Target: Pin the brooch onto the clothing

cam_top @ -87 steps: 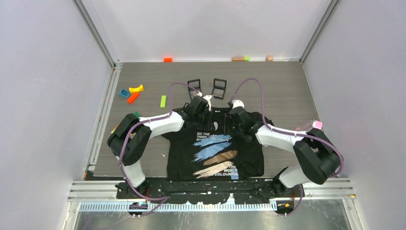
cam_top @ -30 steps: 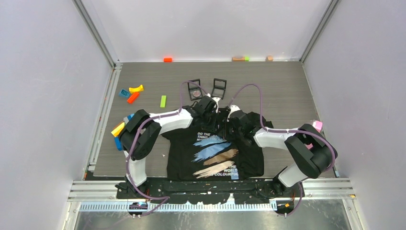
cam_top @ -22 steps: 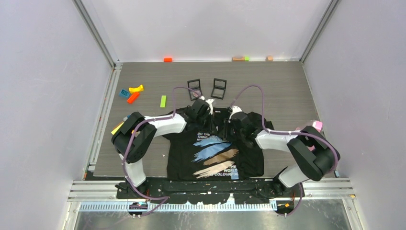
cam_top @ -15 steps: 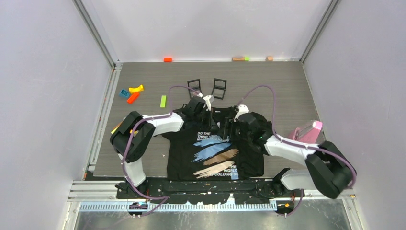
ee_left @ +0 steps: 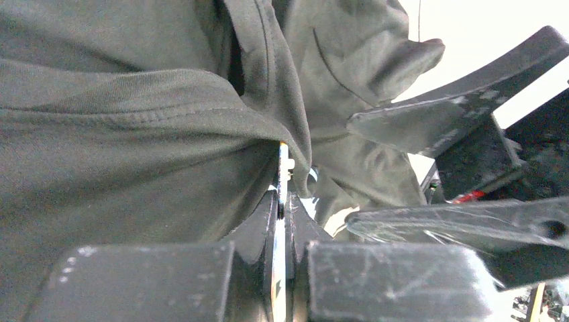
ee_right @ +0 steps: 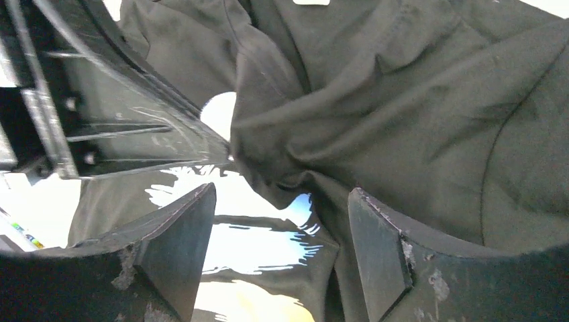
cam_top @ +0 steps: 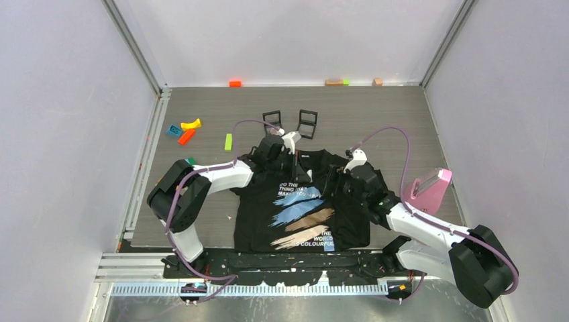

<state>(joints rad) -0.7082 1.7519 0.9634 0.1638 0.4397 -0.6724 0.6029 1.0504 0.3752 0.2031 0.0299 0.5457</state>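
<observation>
Looking outward from the arm bases, you first meet the black short-sleeved T-shirt with white text and blue, tan and cream streaks. It lies on the grey wood-grain table, with its hem toward the bases and its collar on the far side. The lower part is flat. The upper part, near the collar, is gathered into folds between your two grippers.

Your right gripper is at the right side of the chest. Its fingers are spread wide and grasp nothing, and a ridge of black cloth rises just ahead of them.

Your left gripper is a little farther, at the collar. It is pressed almost fully together on a thin pale flat piece, seen edge-on, whose upper end touches the fold of cloth. The pictures do not tell whether this piece is the brooch. The two grippers are near each other but apart.

To the right of the shirt is a pink box. Farther away, on the left, lie a yellow curved block and an orange block.
</observation>
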